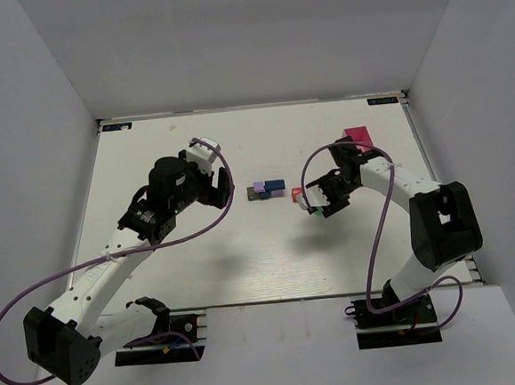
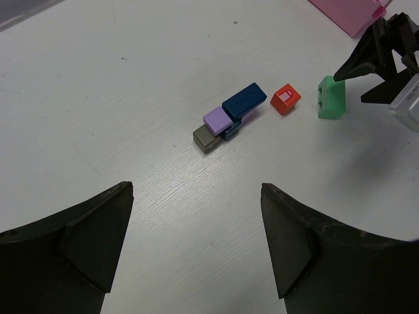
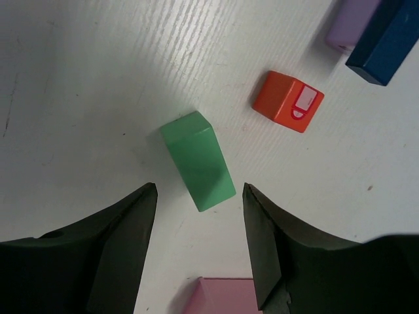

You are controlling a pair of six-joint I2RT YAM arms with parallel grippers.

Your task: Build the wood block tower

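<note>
The wood block tower (image 2: 226, 120) is a low cluster on the white table: a dark grey block (image 2: 205, 139), a purple block (image 2: 218, 120) and a dark blue block (image 2: 244, 101) set touching. The top view shows the cluster (image 1: 269, 190) mid-table. A red block (image 3: 288, 101) lies apart to its right. A green block (image 3: 198, 160) stands free on the table just beyond the tips of my right gripper (image 3: 200, 186), which is open and touches nothing. My left gripper (image 2: 196, 186) is open and empty, hovering short of the cluster.
A pink tray (image 1: 358, 137) lies at the back right behind the right arm, and its edge (image 2: 350, 13) shows in the left wrist view. A pink corner (image 3: 219, 296) shows under the right jaws. White walls enclose the table.
</note>
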